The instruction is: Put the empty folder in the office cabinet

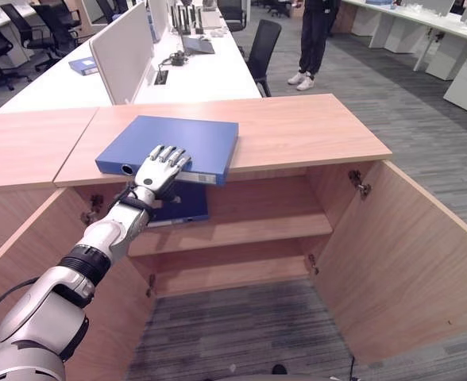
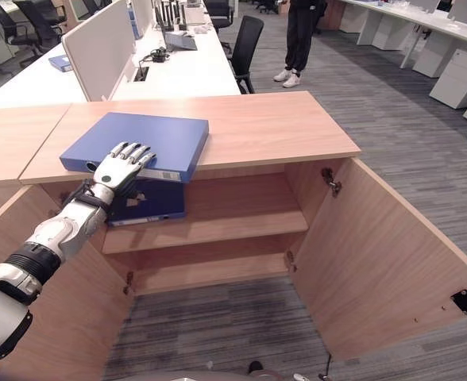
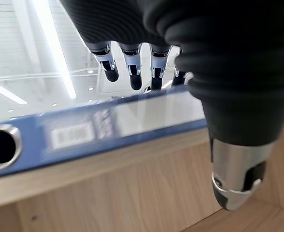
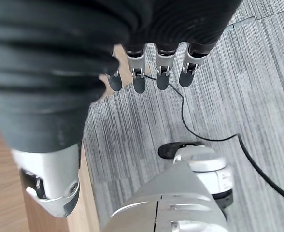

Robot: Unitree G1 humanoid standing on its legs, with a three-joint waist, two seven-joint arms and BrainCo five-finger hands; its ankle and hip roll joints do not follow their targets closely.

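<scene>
A blue folder [image 1: 178, 143] lies flat on the wooden top of the office cabinet [image 1: 305, 131], its labelled spine [image 3: 132, 121] jutting a little past the front edge. My left hand [image 1: 160, 168] is at that spine: its straight fingers [image 3: 132, 67] reach over the folder's top, while the thumb [image 3: 236, 179] hangs below, apart from the spine. The hand is open. Well above the floor beside the cabinet, my right hand [image 4: 156, 67] hangs open with its fingers straight and nothing in it.
Both cabinet doors stand open; the right door [image 1: 400, 254] swings far out. A darker blue folder [image 1: 178, 205] lies on the upper shelf [image 1: 257, 230], with a lower shelf beneath. Behind are a white desk [image 1: 210, 75], a black chair [image 1: 261, 44] and a standing person [image 1: 313, 40].
</scene>
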